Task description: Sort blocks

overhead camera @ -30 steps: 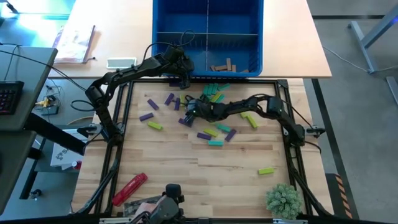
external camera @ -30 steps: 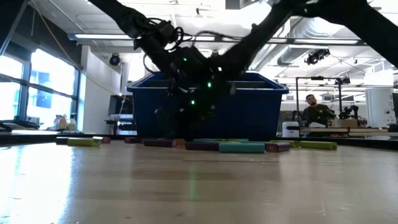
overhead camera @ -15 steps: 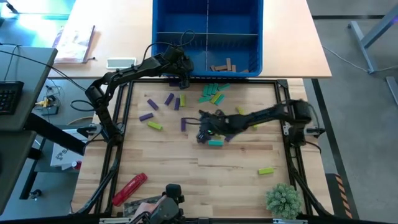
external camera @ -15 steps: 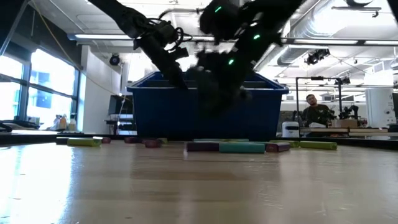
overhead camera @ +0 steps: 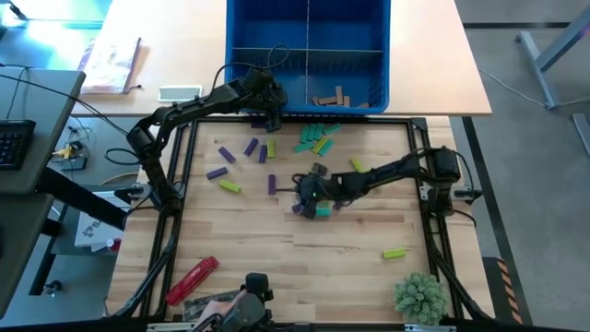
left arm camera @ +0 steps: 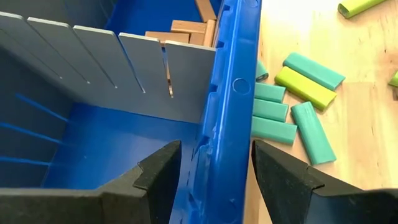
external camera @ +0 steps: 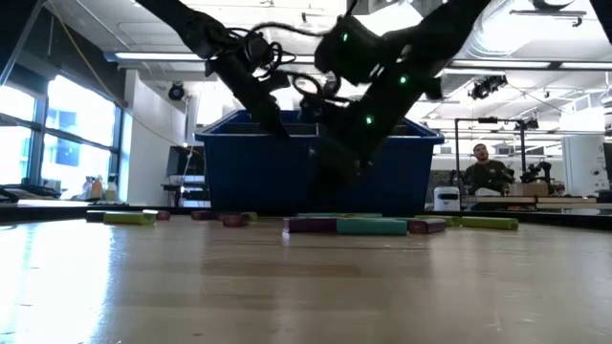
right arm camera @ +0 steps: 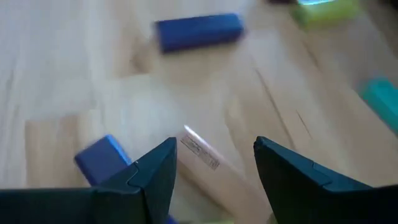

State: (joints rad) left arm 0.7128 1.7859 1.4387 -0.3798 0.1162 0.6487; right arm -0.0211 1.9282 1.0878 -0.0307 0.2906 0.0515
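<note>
Wooden table [overhead camera: 277, 258]: blocks [overhead camera: 318, 210] beneath open right jaws.

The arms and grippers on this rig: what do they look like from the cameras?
Both arms are dark, jointed links with black cables looped along them. The left gripper has two flat, dark, angular fingers with stepped inner edges; the right gripper has the same matte black finger shape. In the low view, small green lights glow on the arm housings. No printed markings are legible.
</note>
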